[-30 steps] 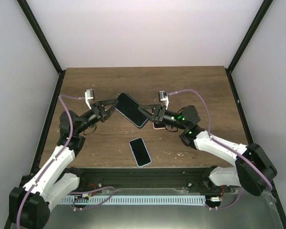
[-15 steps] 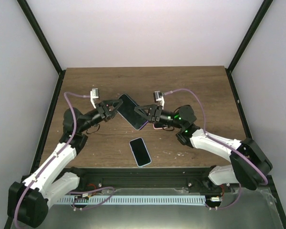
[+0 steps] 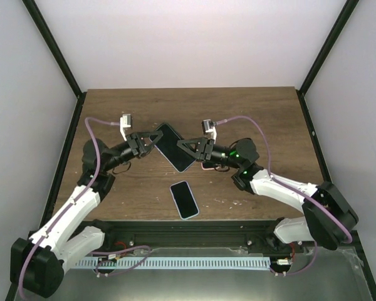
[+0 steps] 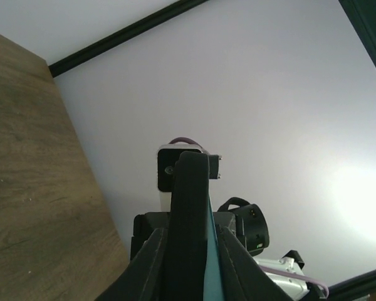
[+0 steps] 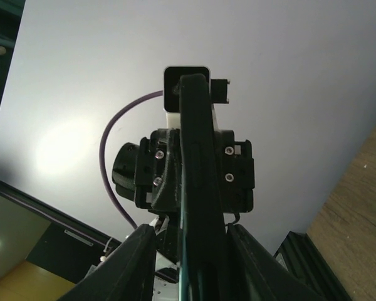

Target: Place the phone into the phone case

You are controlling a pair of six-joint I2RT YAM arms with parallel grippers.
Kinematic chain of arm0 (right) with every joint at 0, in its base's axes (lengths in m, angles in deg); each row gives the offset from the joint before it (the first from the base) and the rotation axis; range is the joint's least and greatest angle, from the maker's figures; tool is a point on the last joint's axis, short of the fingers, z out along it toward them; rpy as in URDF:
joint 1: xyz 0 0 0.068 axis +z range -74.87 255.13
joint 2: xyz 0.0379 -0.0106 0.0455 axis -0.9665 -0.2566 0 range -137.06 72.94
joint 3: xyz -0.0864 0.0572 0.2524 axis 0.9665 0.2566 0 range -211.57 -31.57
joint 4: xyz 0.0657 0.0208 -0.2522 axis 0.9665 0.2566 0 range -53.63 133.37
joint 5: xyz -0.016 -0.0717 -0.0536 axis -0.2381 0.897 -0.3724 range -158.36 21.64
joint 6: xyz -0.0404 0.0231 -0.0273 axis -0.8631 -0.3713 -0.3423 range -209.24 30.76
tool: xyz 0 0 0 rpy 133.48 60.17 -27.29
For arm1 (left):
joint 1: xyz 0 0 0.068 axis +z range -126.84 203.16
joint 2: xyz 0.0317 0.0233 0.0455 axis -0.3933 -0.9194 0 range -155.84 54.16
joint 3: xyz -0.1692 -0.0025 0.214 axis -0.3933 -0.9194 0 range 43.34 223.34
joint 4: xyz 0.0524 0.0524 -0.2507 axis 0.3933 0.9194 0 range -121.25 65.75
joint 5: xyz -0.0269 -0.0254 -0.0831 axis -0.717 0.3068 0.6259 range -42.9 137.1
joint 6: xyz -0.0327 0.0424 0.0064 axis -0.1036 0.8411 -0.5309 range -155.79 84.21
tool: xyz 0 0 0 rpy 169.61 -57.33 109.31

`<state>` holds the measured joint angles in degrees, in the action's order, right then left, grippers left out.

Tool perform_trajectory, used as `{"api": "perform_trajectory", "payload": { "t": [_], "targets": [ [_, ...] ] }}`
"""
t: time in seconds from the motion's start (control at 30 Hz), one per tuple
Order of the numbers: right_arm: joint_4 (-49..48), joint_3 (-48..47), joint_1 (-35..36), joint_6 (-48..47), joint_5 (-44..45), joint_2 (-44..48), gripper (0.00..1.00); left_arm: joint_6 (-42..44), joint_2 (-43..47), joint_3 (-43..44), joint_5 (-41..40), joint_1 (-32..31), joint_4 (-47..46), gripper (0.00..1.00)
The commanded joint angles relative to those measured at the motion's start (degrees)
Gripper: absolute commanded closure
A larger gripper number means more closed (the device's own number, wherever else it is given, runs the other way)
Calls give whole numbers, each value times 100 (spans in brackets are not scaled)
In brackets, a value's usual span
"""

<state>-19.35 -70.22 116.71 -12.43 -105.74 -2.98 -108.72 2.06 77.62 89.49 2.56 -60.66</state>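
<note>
Holding a dark glossy phone-shaped slab [image 3: 171, 144] up off the brown wooden table [image 3: 257, 113], the left arm is gripping it and the right is closing on it. The left gripper [image 3: 151, 138] is pinching the end nearest it and the right gripper [image 3: 182, 145] is closing around the opposite end, jaws facing each other across the slab. The left wrist view is showing the slab [image 4: 188, 200] edge-on, running straight out from between the fingers [image 4: 151, 263], which are pressing on its faces. A thin teal strip [image 4: 208, 263] is showing along one side. The right wrist view is giving a similar picture: slab [image 5: 197, 157] edge-on, but fingers [image 5: 141, 263] standing wider than it. So the left jaws are sitting narrow, clamped on the slab, the right ones wider and closing, nothing else in them.

A smaller black rectangle with a pale rim [image 3: 184, 199] is lying flat on the table, below the jaws toward the arm bases, well apart from both grippers. The phone and its case are together in the held slab; the teal strip could be a case edge, too thin to say.

Judging the step: a two-handed mid-air joining of phone and case, the table piece sitting apart from it. The next move is likely calling for regripping the slab in the air and pressing phone and case together evenly; a skewed approach is risking a corner popping out
</note>
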Motion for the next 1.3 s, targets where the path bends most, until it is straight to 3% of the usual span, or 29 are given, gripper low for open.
{"api": "perform_trajectory", "payload": {
  "t": [0.0,0.07,0.13,0.53,0.73,0.87,1.13,1.27],
  "targets": [
    [-175,-314,64,-75,-169,101,72,319,-235,478,565,-43,-173,85],
    [-153,-327,61,-110,-117,161,77,296,-244,570,649,-41,-164,67],
    [-73,-320,60,-131,14,256,79,284,-173,577,616,-41,-143,58],
    [-919,15,61,635,467,232,83,340,240,25,469,-62,-413,49],
    [-699,54,60,557,186,202,77,271,64,-41,453,-83,-643,75],
    [-204,273,61,206,15,390,70,777,5,413,534,-84,358,84],
    [600,669,19,-323,-121,901,63,1015,-397,1020,1316,-67,1569,88],
    [820,585,8,-526,-421,869,63,1568,-571,1356,1572,-67,2657,88]
  ]
}}
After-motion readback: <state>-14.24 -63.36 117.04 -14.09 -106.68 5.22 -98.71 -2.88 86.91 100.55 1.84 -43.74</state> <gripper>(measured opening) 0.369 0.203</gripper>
